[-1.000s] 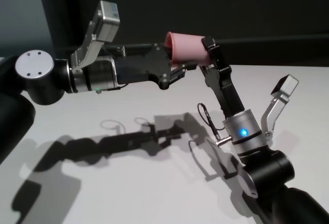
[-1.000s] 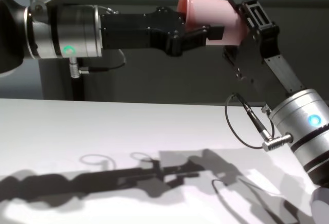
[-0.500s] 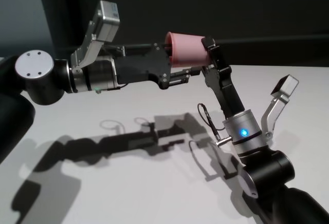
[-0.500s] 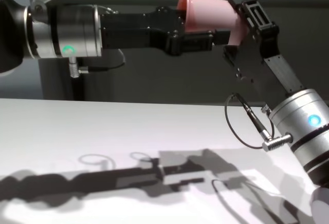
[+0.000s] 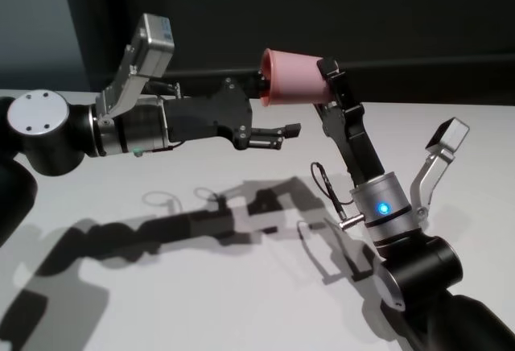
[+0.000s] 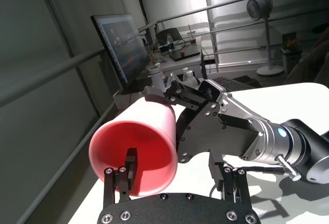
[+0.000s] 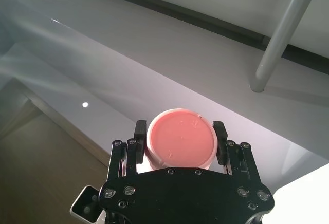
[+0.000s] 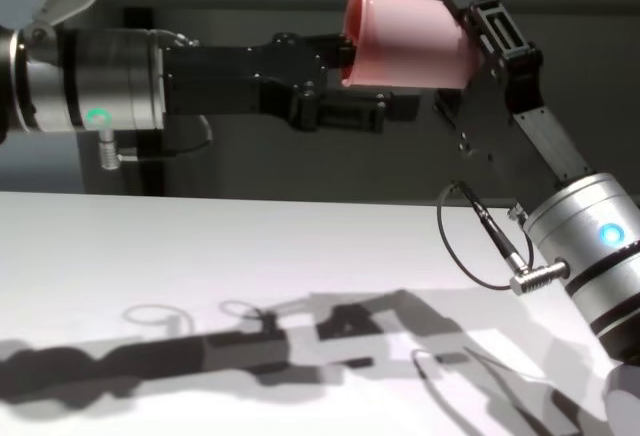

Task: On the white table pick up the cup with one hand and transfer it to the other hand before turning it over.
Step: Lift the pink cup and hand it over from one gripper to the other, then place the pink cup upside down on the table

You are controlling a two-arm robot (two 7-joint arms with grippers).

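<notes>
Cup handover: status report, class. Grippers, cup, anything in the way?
Left gripper open, one finger still in cup's mouth. Right gripper shut on cup, held on its side high above table. Nothing in the way.

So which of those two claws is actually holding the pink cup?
The right gripper, on the blue-lit arm, clamps the cup. The left gripper, on the green-lit arm, is open, one finger still in the cup's mouth.

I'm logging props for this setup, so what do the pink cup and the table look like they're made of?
The cup: probably plastic, a smooth, evenly pale pink matte wall with a moulded mark on its base, seen from the right wrist. The table: plain matte white top, likely laminate or painted board; it takes soft shadows and no glare.
</notes>
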